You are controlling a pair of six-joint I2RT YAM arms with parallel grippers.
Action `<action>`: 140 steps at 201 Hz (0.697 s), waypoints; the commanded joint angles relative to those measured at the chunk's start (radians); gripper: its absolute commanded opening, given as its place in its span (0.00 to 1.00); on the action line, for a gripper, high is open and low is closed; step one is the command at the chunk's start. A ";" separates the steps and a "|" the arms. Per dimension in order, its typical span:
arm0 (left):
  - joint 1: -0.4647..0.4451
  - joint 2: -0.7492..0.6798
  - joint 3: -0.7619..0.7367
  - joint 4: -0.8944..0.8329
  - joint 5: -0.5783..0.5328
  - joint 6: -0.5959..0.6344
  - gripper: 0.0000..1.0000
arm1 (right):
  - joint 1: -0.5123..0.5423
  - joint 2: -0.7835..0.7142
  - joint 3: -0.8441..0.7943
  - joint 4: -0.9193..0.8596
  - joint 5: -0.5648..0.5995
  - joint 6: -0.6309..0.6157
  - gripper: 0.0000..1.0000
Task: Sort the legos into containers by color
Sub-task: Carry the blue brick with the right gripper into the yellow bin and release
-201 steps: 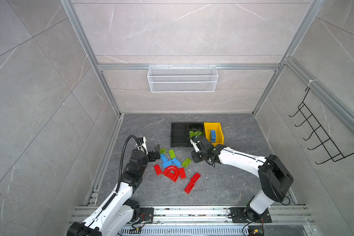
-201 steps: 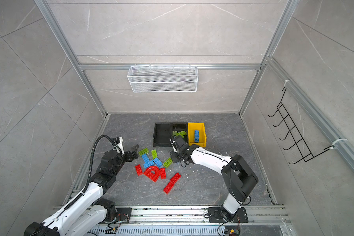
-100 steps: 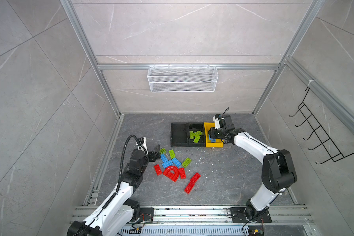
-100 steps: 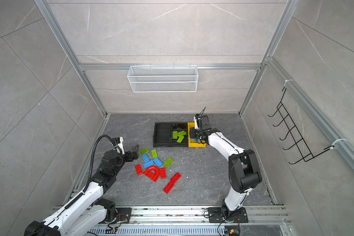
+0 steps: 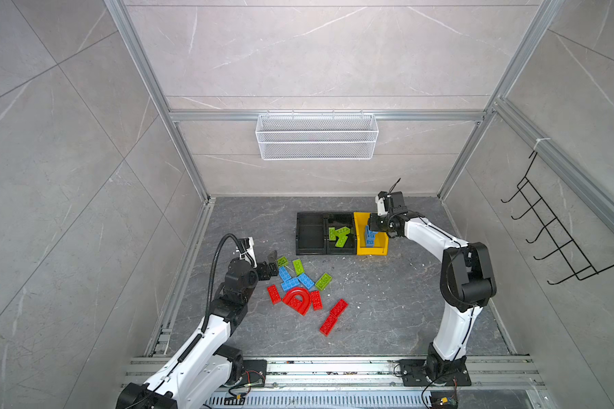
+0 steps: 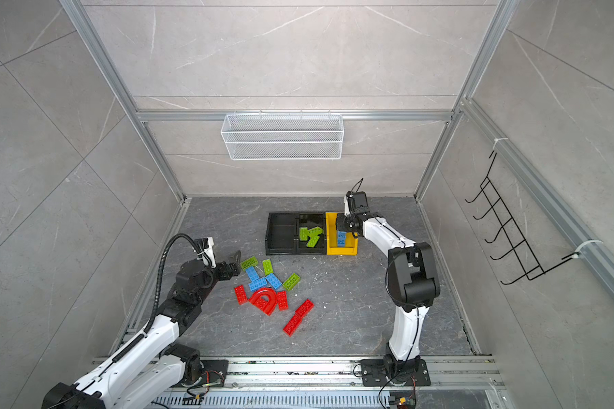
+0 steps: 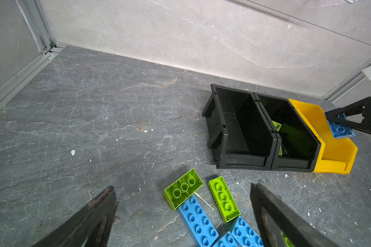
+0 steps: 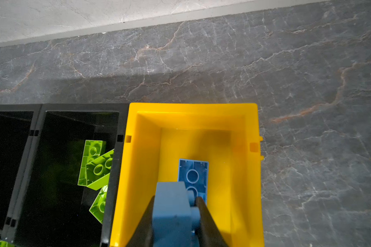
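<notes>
My right gripper [image 8: 175, 197] is shut on a blue lego [image 8: 171, 209] and holds it over the yellow container [image 8: 193, 107], above another blue lego [image 8: 193, 171] lying inside. In both top views it hangs over that container [image 5: 360, 248] [image 6: 334, 249]. The middle black container [image 5: 339, 248] holds green legos [image 5: 339, 233]; the left black one [image 5: 309, 233] looks bare. My left gripper [image 7: 182, 188] is open low over the floor, with nothing between its fingers. Blue [image 5: 291, 281], green [image 5: 323, 280] and red legos, with a red arch [image 5: 297, 300], lie beside it.
A long red lego [image 5: 334, 316] lies apart, right of the pile. A white wire basket [image 5: 316, 136] hangs on the back wall and a black hook rack [image 5: 553, 233] on the right wall. Metal rails edge the grey floor.
My right arm has swung from the pile on the floor back to the yellow container with the blue lego in its grip. The left arm has not moved.
</notes>
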 commanded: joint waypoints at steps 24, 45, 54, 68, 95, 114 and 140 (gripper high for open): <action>0.003 -0.011 0.008 0.023 0.005 -0.003 1.00 | 0.005 0.054 0.071 -0.033 -0.048 -0.009 0.25; 0.002 -0.017 0.006 0.023 0.001 0.000 1.00 | 0.005 0.058 0.076 -0.030 -0.065 -0.002 0.27; 0.003 -0.019 0.004 0.023 -0.006 0.000 1.00 | 0.005 0.055 0.076 -0.030 -0.066 0.001 0.30; 0.003 -0.021 0.004 0.023 -0.006 -0.001 1.00 | 0.005 0.047 0.073 -0.028 -0.065 0.001 0.37; 0.002 -0.016 0.006 0.023 0.001 -0.003 1.00 | 0.006 0.008 0.055 -0.024 -0.075 0.006 0.51; 0.002 -0.018 0.007 0.021 -0.002 0.000 1.00 | 0.007 -0.053 0.013 -0.012 -0.105 0.017 0.52; 0.003 -0.027 0.006 0.017 -0.009 0.004 1.00 | 0.028 -0.213 -0.131 0.016 -0.128 0.057 0.53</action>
